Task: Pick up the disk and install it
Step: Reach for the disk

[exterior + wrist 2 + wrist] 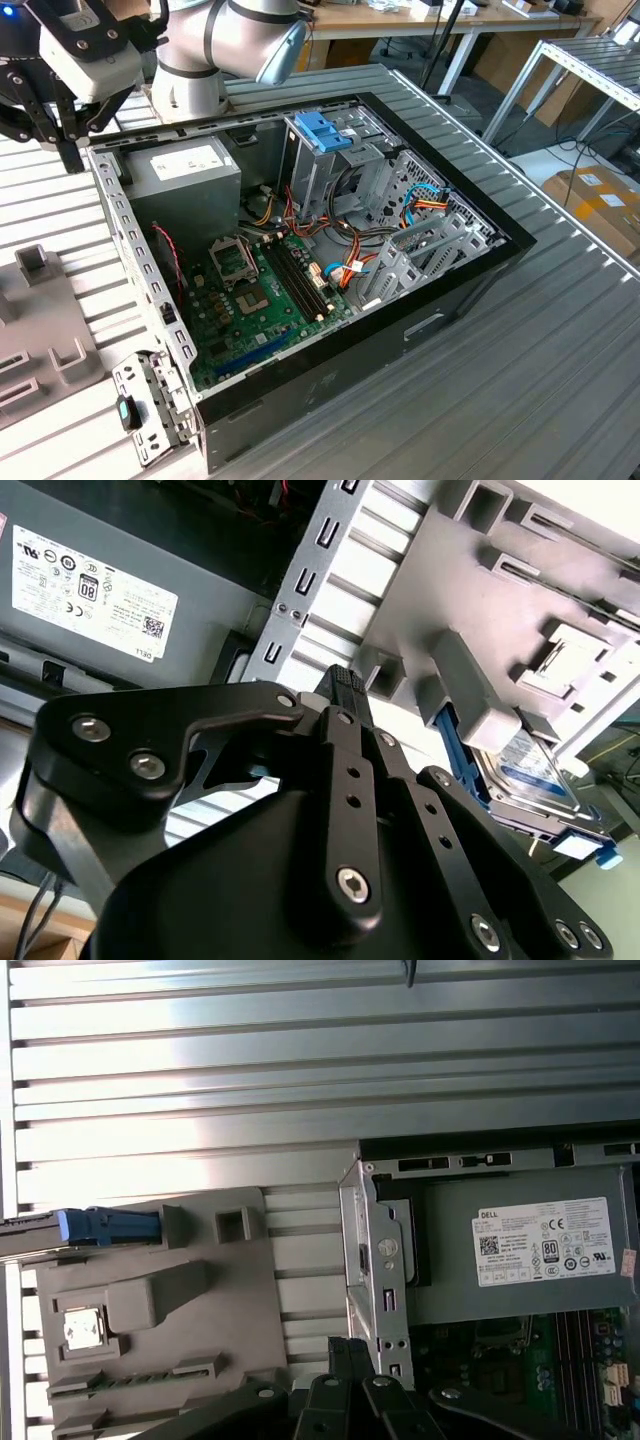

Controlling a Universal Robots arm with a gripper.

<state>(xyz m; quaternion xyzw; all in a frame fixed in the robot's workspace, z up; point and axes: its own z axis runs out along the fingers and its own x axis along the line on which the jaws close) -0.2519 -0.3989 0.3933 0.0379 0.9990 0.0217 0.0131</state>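
The disk, a silver drive with a white and blue label and blue side rails, lies in a slot at the end of a grey fixture. In the first wrist view its blue rail sticks out from the fixture. My gripper hangs shut and empty above the case's edge, between the fixture and the open computer case, well apart from the disk. Its tips show close together in the first wrist view. In the exterior view the gripper is at the upper left, over the case corner.
The open computer case lies on a ribbed metal table. Inside are a grey power supply box with a white sticker, a metal drive cage with a blue plastic top, a motherboard and loose cables. The grey fixture sits at the exterior view's left.
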